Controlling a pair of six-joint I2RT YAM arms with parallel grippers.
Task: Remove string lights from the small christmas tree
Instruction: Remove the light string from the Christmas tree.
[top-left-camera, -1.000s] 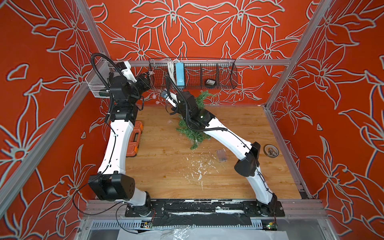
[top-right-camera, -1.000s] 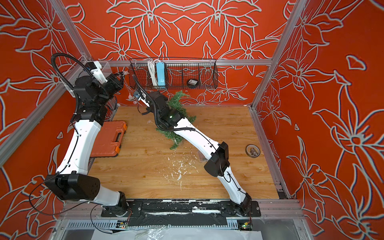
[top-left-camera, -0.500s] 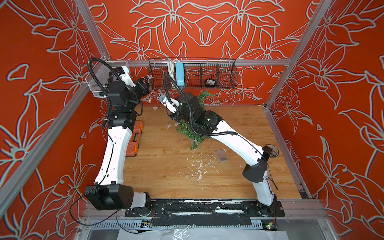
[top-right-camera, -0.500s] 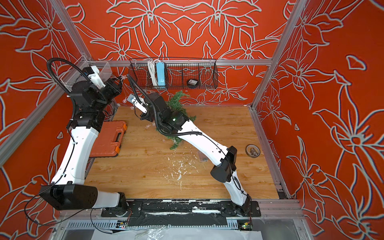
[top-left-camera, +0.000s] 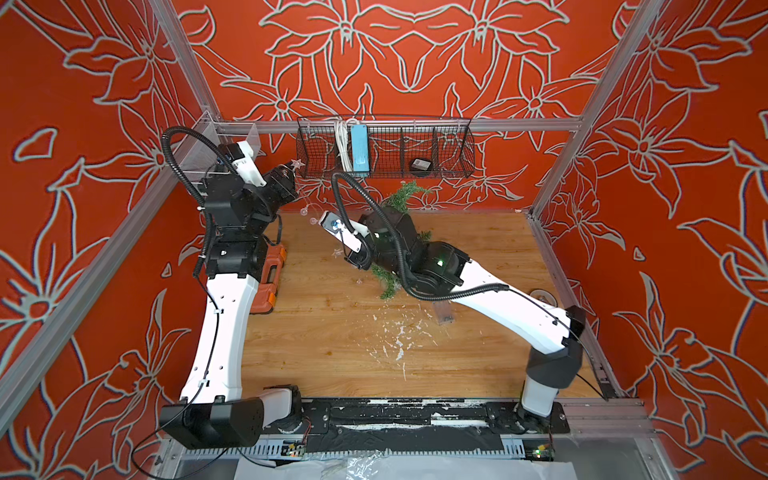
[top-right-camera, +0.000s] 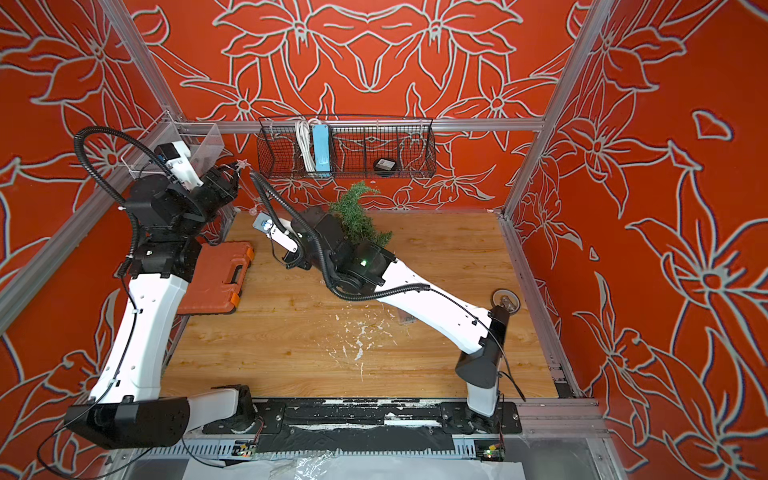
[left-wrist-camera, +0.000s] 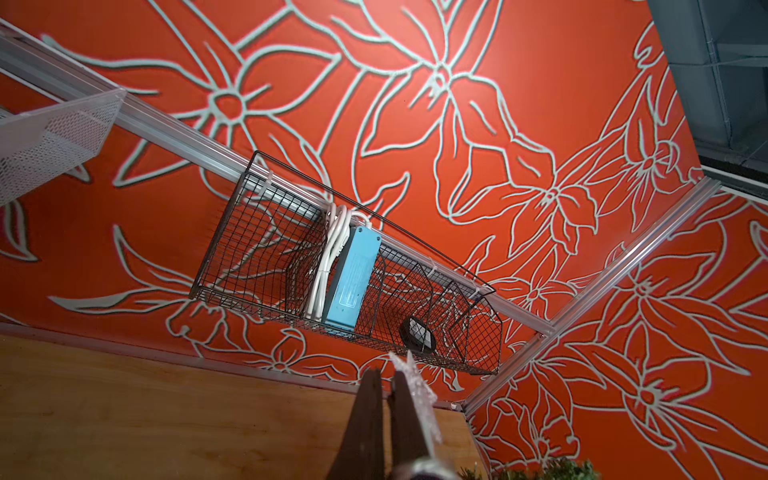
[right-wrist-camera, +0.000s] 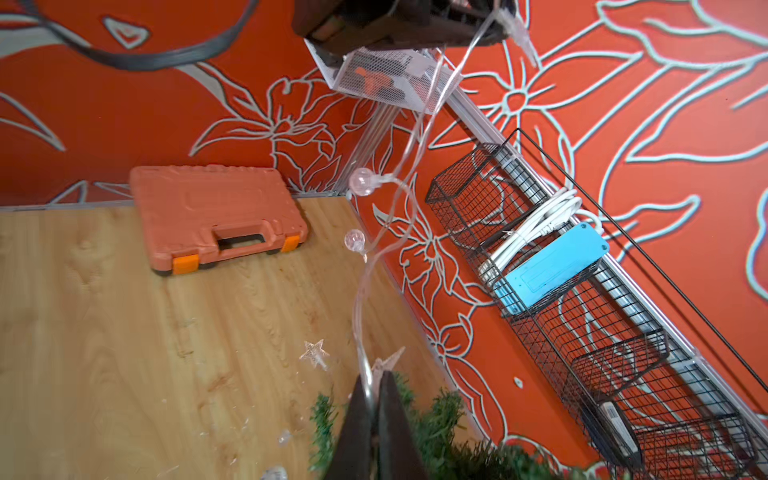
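An orange tool case (top-right-camera: 216, 278) lay flat at 9 o'clock on the wooden surface (top-left-camera: 332, 357). Above it, raised toward 11 o'clock, the left gripper (left-wrist-camera: 386, 376) was closed on the string lights (right-wrist-camera: 360, 183) next to a star bulb (left-wrist-camera: 415, 395). The clear wire hung slack in mid-air, carrying globe bulbs (right-wrist-camera: 354, 240), down to the right gripper (right-wrist-camera: 372, 380). That gripper was pinched shut on the wire just over the small christmas tree (top-right-camera: 357, 216). The tree stood toward 12 o'clock, half hidden under the right arm, below the wire basket (top-left-camera: 453, 153).

Wood tabletop (top-left-camera: 324, 365): toolbox (top-right-camera: 216, 278), christmas tree (top-right-camera: 357, 216), white flecks (top-left-camera: 400, 353).
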